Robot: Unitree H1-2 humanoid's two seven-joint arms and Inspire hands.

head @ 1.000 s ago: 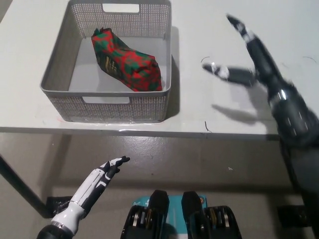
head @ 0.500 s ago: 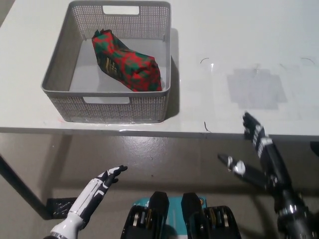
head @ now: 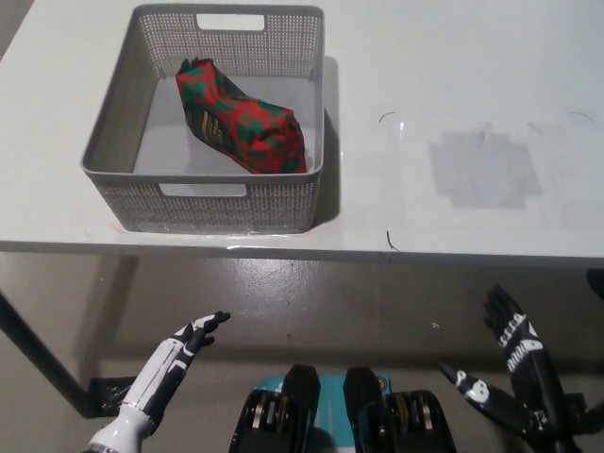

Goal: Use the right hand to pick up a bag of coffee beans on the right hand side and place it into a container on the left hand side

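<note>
My white left hand [head: 189, 338] is low and near me on the left, in front of the table edge. Its fingers are close together and a little bent, and it holds nothing. My black right hand [head: 505, 377] is low and near me on the right, also in front of the table. Its fingers are close together with the thumb apart, and it holds nothing too.

Under both hands is the floor [head: 311, 302]. It is a dull brown-gray and a bit shiny, with small marks on it. A dark table leg [head: 33, 363] slants across the floor on the far left.

Past my hands is the white table [head: 444, 85]. Its near edge runs straight across from left to right. On the right part of the table top there is a gray, blocky patch [head: 486, 168], and there are a few thin dark scratches near it.

On the left part of the table sits a gray basket [head: 217, 203] with lots of tiny holes in its walls and a handle slot on the near and far sides. The red and green bag [head: 241, 118] lies inside the basket, tipped over and slanting from far left to near right.
</note>
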